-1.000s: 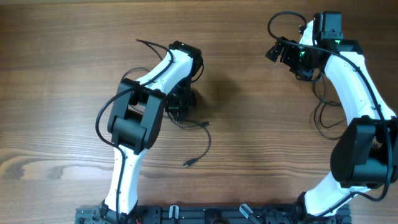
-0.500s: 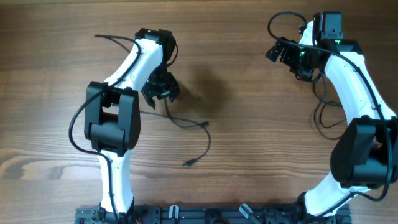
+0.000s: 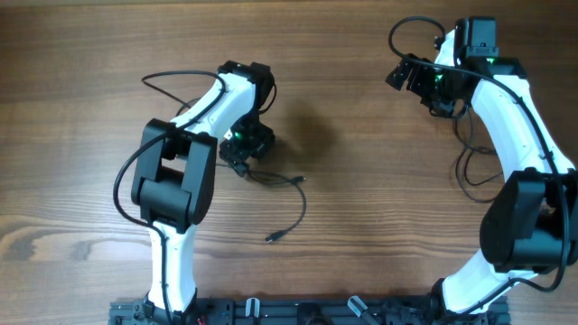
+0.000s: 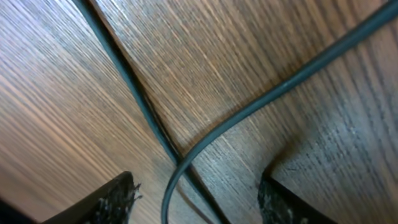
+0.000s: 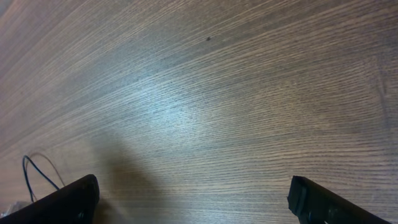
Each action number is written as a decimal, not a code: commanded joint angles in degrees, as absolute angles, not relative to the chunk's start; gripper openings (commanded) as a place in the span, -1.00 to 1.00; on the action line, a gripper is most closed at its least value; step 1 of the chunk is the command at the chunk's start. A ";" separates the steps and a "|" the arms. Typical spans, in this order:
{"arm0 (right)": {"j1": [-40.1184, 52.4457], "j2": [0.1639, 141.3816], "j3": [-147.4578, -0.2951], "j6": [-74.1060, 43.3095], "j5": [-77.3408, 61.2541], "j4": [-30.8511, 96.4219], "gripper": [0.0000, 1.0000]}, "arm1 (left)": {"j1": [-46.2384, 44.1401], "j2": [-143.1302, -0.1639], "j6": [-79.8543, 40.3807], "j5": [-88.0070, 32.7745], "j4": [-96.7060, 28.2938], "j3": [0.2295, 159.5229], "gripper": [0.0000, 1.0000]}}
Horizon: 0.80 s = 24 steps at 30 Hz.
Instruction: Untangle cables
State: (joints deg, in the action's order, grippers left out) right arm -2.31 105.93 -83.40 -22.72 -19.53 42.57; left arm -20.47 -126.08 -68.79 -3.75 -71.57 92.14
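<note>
A thin black cable (image 3: 303, 200) lies on the wooden table, running from under my left gripper (image 3: 246, 149) to the right, then curving down to a small plug end (image 3: 271, 237). In the left wrist view two cable strands cross on the wood: a straight dark one (image 4: 132, 87) and a curved one (image 4: 280, 90). My left gripper (image 4: 196, 196) is open and low over the crossing, its fingertips (image 4: 118, 199) on either side of the strands without pinching them. My right gripper (image 3: 411, 77) hangs open at the far right with only bare wood between its fingers (image 5: 68, 202).
A thin black loop (image 3: 470, 171) lies by the right arm's elbow. Another small black loop (image 5: 37, 169) shows at the lower left of the right wrist view. The arms' bases stand along the table's near edge (image 3: 298, 311).
My left gripper has gone from shut to open. It swung up and left, then came back down over the cable's left end. The right arm has not moved.
</note>
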 commanded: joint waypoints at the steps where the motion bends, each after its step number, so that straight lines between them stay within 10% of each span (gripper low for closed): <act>1: -2.31 106.96 -83.81 -23.09 -20.47 42.39 0.99 | -20.73 -126.32 -72.82 -2.81 -65.43 86.35 0.18; 7: -2.31 106.96 -83.81 -23.11 -20.47 42.41 0.99 | -22.06 -126.32 -78.46 -3.22 -57.25 77.76 -0.18; 21: -2.31 106.96 -83.81 -23.11 -20.45 42.41 0.99 | -23.51 -126.32 -81.65 -4.86 -57.34 72.20 -0.24; 24: -2.31 106.96 -83.81 -23.11 -20.47 42.39 0.99 | -24.23 -126.32 -81.47 -5.10 -57.45 72.20 -0.82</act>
State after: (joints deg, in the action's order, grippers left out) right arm -2.31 105.93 -83.40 -22.72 -19.53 42.54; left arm -22.31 -118.50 -81.06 -4.86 -55.94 78.59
